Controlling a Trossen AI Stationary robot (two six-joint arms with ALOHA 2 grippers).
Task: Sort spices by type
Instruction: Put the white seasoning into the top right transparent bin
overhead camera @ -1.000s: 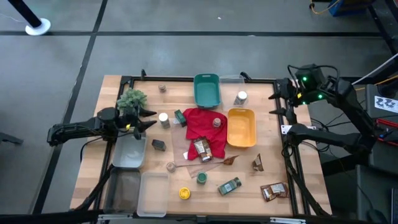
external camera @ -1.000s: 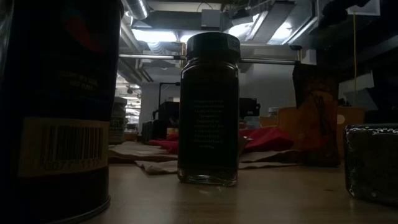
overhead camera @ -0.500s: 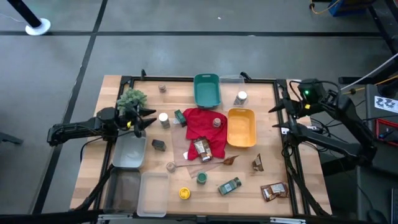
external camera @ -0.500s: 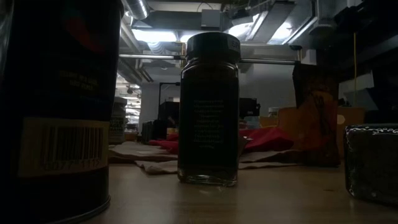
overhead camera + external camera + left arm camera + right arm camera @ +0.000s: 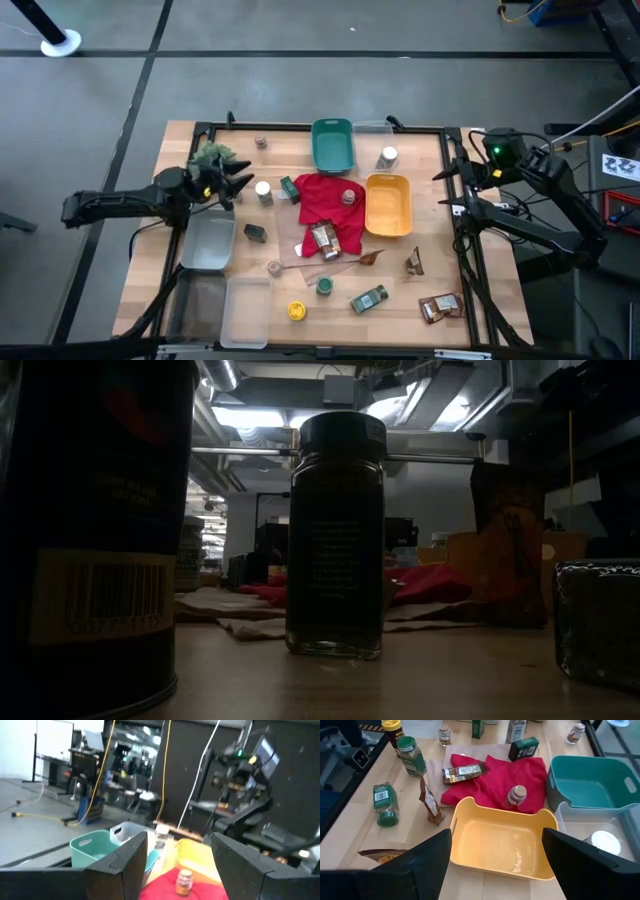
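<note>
Now, left gripper point(image 5: 237, 184) fingers apart beside white-lidded glass jar point(image 5: 263, 190) | advice: descend square over lid | tan-lidded jar point(image 5: 349, 197) on red cloth point(image 5: 322, 205) | right gripper point(image 5: 449, 188) spread wide, parked at table's right edge

Dark jointed arms; right arm point(image 5: 545, 195) shows green lights.

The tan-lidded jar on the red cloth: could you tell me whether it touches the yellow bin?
Apart. The right wrist view shows red cloth between the tan-lidded jar and the yellow bin rim.
</note>
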